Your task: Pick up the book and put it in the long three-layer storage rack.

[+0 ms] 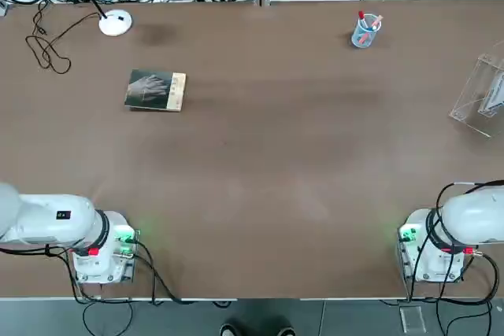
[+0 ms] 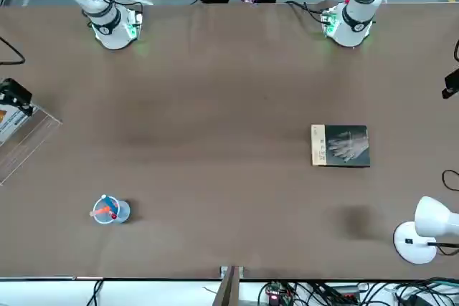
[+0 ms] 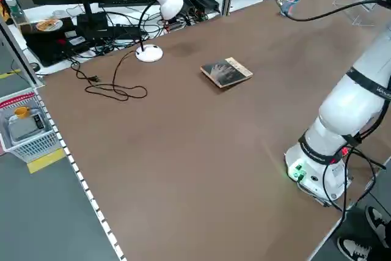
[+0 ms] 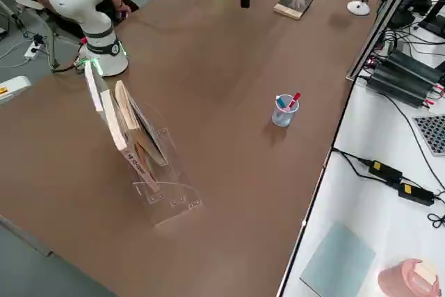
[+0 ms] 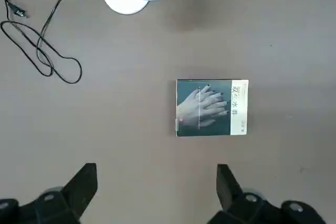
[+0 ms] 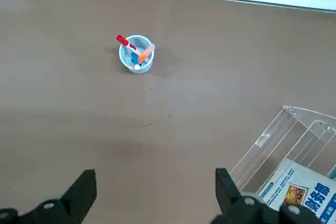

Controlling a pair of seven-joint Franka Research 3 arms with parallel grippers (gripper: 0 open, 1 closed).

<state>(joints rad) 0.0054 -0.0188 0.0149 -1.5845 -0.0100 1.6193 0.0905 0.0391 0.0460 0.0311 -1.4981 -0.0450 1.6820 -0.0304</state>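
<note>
Book [image 1: 156, 90] flat on brown table [image 1: 276, 171], left side, near white lamp [image 1: 110, 5]. Clear rack [image 1: 482, 96] at far right edge, apparently already holding booklets. Pen cup [image 1: 365, 30] toward back. Left gripper [image 5: 156, 192] and right gripper [image 6: 155, 195] open, empty, raised.

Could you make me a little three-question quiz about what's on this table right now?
1. True or false: the book already sits in the clear rack.
2. Which arm is nearer the book? A) left B) right
3. Fill in: the pen cup holds a red and an ______ pen.

Key: 1 false, it lies flat on the table, far from the rack. 2 A; the left gripper hangs above it, jaws open. 3 orange.
</note>
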